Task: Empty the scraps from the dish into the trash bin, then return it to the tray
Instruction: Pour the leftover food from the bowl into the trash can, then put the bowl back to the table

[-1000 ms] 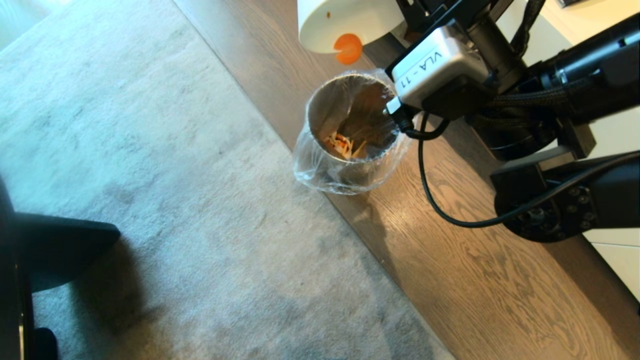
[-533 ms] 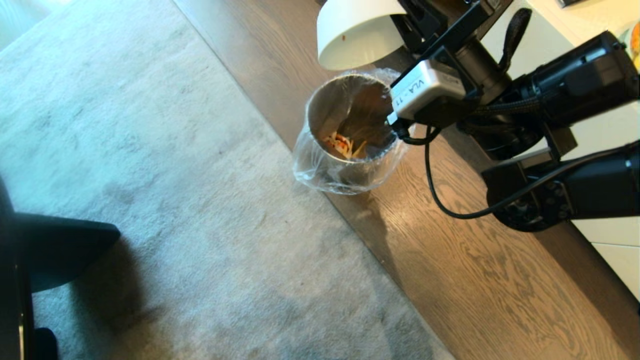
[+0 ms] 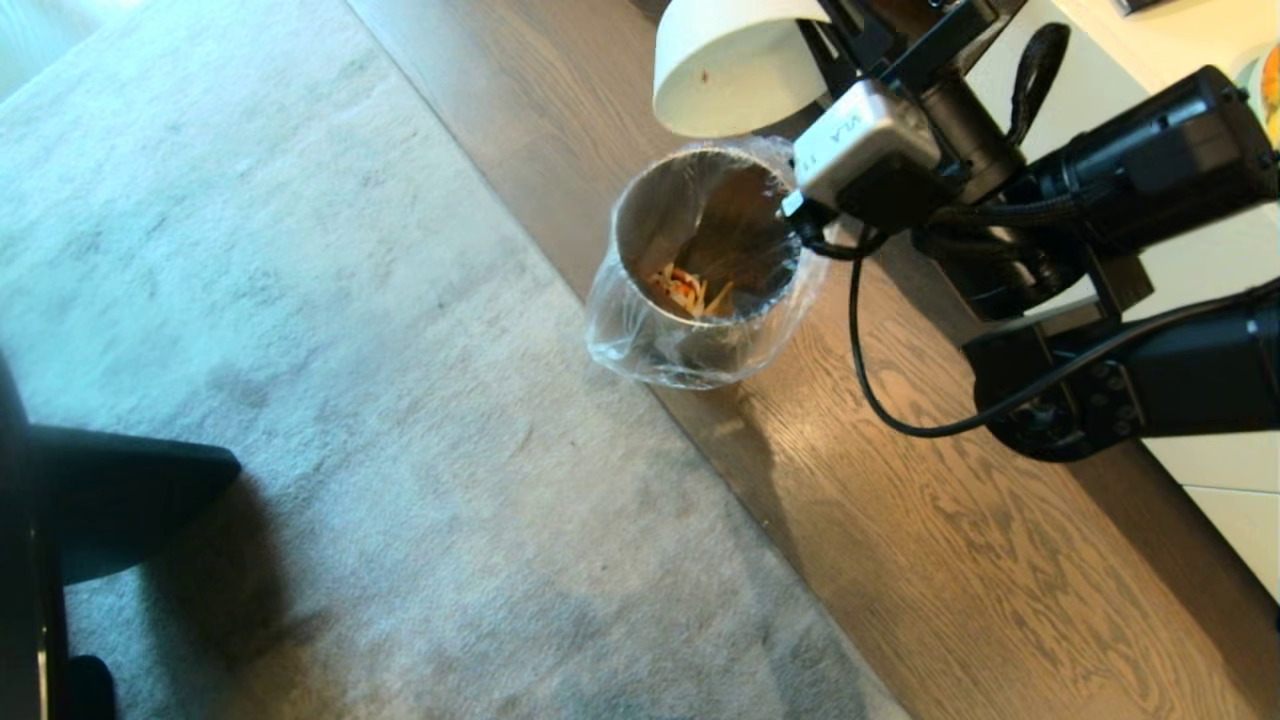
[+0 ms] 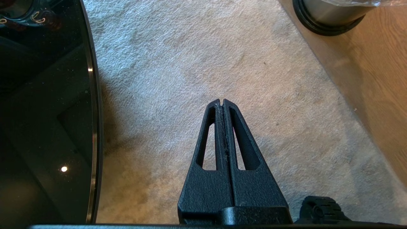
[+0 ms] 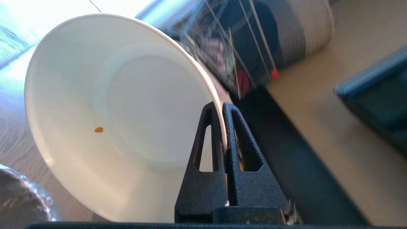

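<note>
Pinching the rim of the white bowl [image 5: 105, 117], the right gripper [image 5: 222, 106] has its fingers closed on the wall, one inside and one outside. It holds the bowl tilted above the far edge of the steel trash bin [image 3: 700, 265], where the scraps [image 3: 685, 290] lie. A tiny orange speck [image 5: 99, 129] clings inside the bowl. Over the carpet [image 4: 197, 57], the left gripper [image 4: 222, 101] hangs closed and empty.

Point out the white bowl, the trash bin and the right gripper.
white bowl [image 5: 143, 105]: right wrist view, inner bottom.
trash bin [image 3: 650, 215]: head view, inner steel wall.
right gripper [image 5: 222, 106]: right wrist view, fingertips pinching the bowl's rim.
</note>
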Controlling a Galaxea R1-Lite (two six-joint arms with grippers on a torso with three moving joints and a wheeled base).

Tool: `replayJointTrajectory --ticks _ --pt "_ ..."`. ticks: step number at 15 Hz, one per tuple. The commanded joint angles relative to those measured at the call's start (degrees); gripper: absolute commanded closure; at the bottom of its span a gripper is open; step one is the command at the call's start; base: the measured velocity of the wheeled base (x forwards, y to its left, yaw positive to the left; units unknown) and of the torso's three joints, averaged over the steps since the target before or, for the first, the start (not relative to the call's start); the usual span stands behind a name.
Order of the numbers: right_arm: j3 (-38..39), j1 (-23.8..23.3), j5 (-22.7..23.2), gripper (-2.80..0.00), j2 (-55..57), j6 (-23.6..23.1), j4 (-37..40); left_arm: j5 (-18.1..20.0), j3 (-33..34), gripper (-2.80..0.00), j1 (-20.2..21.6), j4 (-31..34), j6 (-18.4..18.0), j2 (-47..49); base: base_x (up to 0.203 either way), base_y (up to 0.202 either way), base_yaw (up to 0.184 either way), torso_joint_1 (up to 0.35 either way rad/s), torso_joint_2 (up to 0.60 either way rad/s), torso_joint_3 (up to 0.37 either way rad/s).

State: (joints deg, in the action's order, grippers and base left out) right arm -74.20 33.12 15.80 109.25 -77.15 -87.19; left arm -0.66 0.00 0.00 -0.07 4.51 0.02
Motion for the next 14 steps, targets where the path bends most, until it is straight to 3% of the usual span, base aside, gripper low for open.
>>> replayJointTrajectory --ticks 1,4,9,14 --pt "0.15 0.01 -6.7 0.0 -1.81 2.44 -1.48 -0.04 0.0 0.0 0.0 -0.01 0.06 -0.02 0.0 0.0 0.0 0.0 0.0 0.0" --pt "1.93 -0.31 -13.13 0.0 -5.12 5.89 3.24 -0.08 0.0 0.0 0.0 -0.01 0.06 -0.02 0.0 0.0 0.0 0.0 0.0 0.0" --pt "13.0 -3.19 -24.87 0.0 -11.68 15.38 8.49 -0.04 0.0 0.0 0.0 -0.01 0.06 -0.02 0.0 0.0 0.0 0.0 0.0 0.0" --pt "15.6 -11.58 -30.31 0.0 -21.61 27.71 27.28 -0.04 0.0 0.0 0.0 -0.01 0.06 -0.02 0.0 0.0 0.0 0.0 0.0 0.0"
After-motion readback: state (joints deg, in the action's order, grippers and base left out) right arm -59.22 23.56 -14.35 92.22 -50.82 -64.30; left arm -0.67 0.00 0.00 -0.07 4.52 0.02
